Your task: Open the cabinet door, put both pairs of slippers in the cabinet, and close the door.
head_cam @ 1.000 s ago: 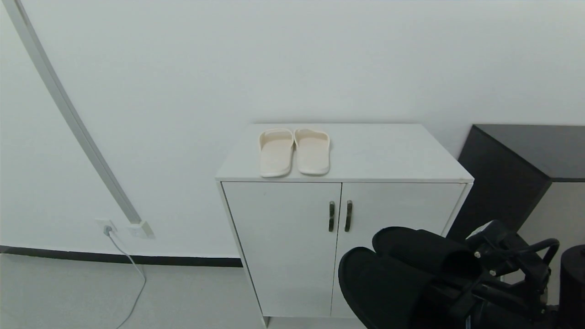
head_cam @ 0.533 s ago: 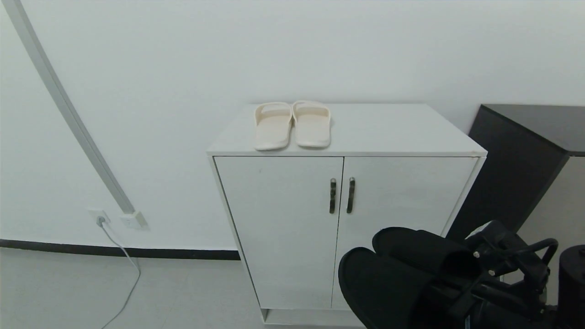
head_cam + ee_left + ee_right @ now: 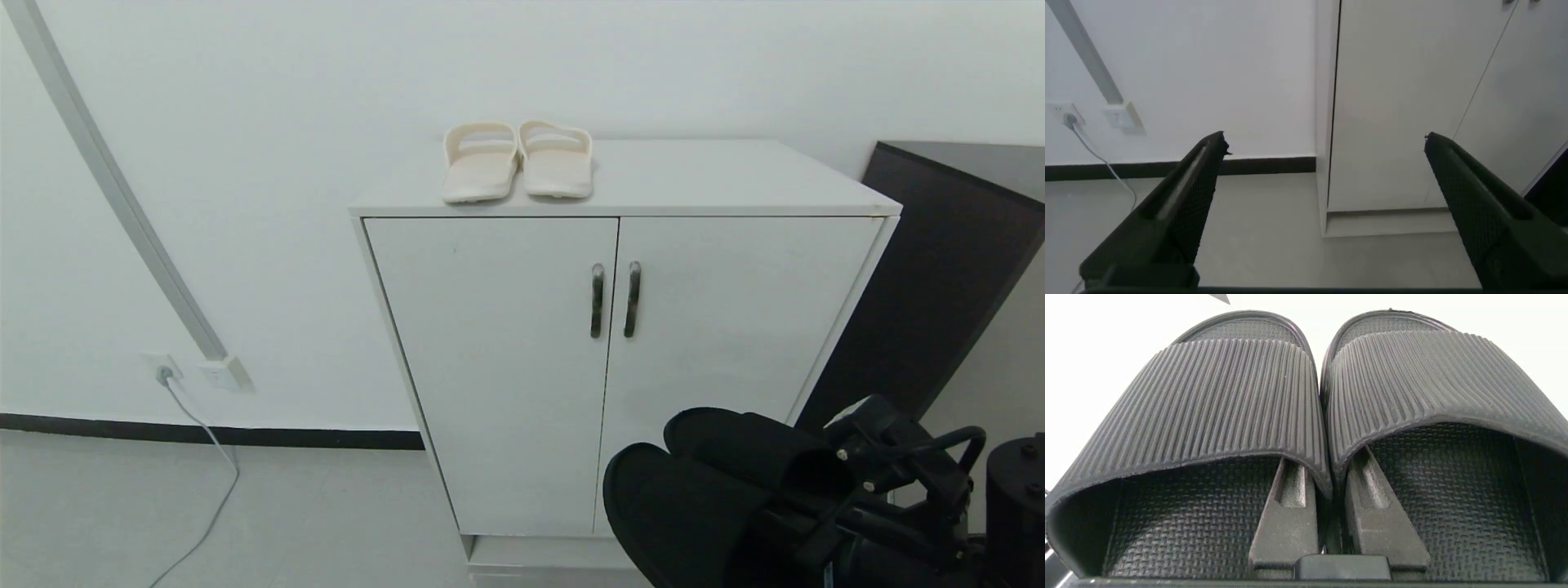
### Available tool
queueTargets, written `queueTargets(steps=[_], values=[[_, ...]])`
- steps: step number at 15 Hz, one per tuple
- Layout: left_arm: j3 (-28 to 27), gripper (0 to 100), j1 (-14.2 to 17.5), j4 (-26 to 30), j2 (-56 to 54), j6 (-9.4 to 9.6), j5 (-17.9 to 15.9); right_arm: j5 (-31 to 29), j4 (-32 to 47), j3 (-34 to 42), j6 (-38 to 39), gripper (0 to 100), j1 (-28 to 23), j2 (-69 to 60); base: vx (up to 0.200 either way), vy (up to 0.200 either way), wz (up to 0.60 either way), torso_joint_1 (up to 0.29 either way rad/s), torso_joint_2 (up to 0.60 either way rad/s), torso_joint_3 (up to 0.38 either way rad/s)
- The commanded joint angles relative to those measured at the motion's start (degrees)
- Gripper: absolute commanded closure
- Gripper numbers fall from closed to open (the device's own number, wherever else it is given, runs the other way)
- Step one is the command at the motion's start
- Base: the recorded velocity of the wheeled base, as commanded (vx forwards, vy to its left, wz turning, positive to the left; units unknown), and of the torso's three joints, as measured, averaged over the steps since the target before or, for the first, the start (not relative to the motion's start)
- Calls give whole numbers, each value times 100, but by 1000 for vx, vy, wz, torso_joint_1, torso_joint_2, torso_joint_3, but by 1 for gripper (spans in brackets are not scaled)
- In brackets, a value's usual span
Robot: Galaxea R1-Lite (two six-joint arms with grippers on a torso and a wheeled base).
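**Cabinet [image 3: 490, 367] shut, both pairs outside it**

Opening a door looks like the step in hand. Both white doors are closed, and the left handle [image 3: 598, 300] and right handle [image 3: 633, 299] stand just beside each other at the middle seam. The left claw [image 3: 1324, 140] is spread wide and holds nothing. It faces the cabinet's lower left corner and the floor, well below the handles. The right claw [image 3: 1327, 469] is pressed together on the black slippers [image 3: 718, 490], one finger inside each shoe, pinching their two inner walls. That pair hangs low in front of the right door.

To do this well, I judge that the empty left claw should rise to the left handle and close squarely across the bar. It should then pull along the hinge's arc rather than straight back. The left door would swing away from the loaded arm, and the black pair should be held outside the sweep of either door.

The closed doors hide the cabinet's inside, so what it holds cannot be told. The cream slippers [image 3: 517, 161] lie side by side on the cabinet top, near its left front edge, toes toward the wall.
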Motion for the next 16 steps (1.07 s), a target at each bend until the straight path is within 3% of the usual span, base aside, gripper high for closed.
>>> queueTargets(steps=[1,4,8,9,10,11,13,15,16], values=[[-9,0,1,12,7,44,-11,1,-16,-8,-3,100,-45,82,0,0,0,-134,456,339],[-9,0,-16,21,95,70,-20,1,-51,-8,-11,100,-45,73,0,0,0,-106,456,354],[-105,0,-359,-40,517,17,-20,1,-51,-16,-20,100,-45,82,0,0,0,-52,449,377],[-703,0,-412,-243,1115,-316,-72,1,-51,-16,-11,100,-45,90,0,0,0,-36,437,413],[-1099,0,-412,-366,1730,-440,-319,1,-51,-16,-11,100,-45,125,0,0,0,-12,276,276],[-1336,0,-438,-568,2433,-396,-635,1,-60,-16,-11,100,-45,143,0,0,0,-2,154,163],[-1433,0,-649,-1798,3892,-404,-1004,1,-87,-16,-3,100,-45,178,0,0,0,1,50,45],[-1494,0,-1299,-2950,4920,-431,-1303,1,-95,-34,-3,100,-45,196,0,0,0,0,0,0],[-1608,0,-1554,-3169,5246,-431,-1320,1,-95,-34,-3,100,-45,196,0,0,0,0,0,0]])
